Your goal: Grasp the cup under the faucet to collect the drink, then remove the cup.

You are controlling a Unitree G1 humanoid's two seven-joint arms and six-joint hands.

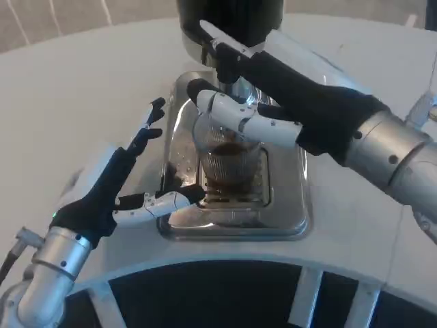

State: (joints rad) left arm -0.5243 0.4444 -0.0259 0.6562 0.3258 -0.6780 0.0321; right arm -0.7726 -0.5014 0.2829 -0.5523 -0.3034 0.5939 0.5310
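White tabletop [82, 89] runs across the frame, its curved near edge at the bottom over a dark gap. Nearest, at lower left, the left hand [126, 184] reaches toward the middle with its fingers spread and nothing between them; one fingertip lies at the near left lip of the steel drip tray [293, 219], the upper fingers point past the tray's left rim. At frame centre the tray carries a slotted grate, and on it stands the cup [229, 167], clear ribbed glass with brown drink in its lower part, directly below the faucet [229, 72]. From the right, the right hand [273, 102] reaches above the cup, its fingers at the faucet. Farthest, at top centre, rises the dark dispenser body [232, 17].

The cup looks rigid, breakable and slick-sided, heavier with liquid in it. A mid-wall hold on the ribs, kept upright, would likely serve best.
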